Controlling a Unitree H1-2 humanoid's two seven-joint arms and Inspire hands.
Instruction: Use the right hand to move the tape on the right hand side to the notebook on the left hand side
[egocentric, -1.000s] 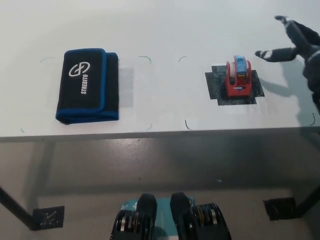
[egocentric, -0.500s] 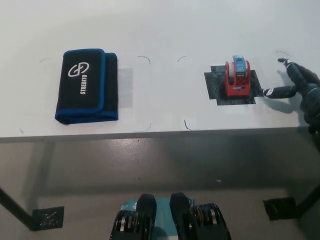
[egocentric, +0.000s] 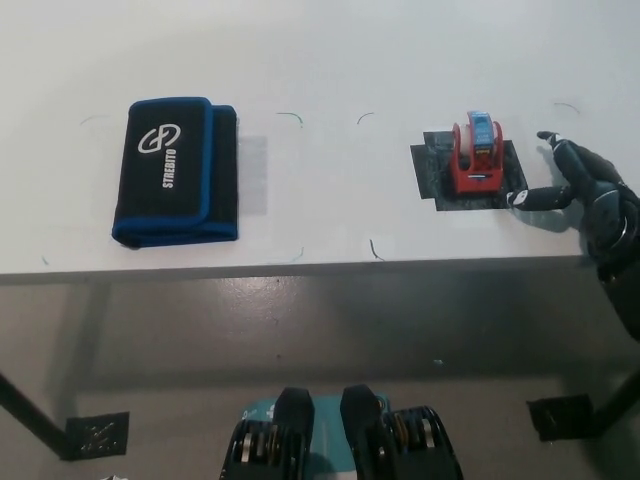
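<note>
Tape: red dispenser (egocentric: 475, 158) with a blue roll on top is standing upright on a dark square mat (egocentric: 432, 168) toward the right of the white table (egocentric: 330, 60), as the head view is showing it.
Right hand: black right hand (egocentric: 580, 190) is reaching in from the right edge of the picture, fingers spread apart and holding nothing; one fingertip (egocentric: 518, 199) is lying at the mat's lower right corner, just beside the dispenser, and whether it is touching the dispenser cannot be told.
Notebook: black case with blue trim and white lettering (egocentric: 175, 170) is lying flat and closed on the left side of the table, well apart from the tape; nothing is resting on it.
Edges: mat and notebook are both sitting near the table's front edge, which is running straight across the middle of the picture.
Open room: bare white tabletop is stretching between notebook and tape, carrying only a few thin curved pen marks (egocentric: 290, 117), and more open surface is lying behind both things.
Left hand: not showing in this view.
</note>
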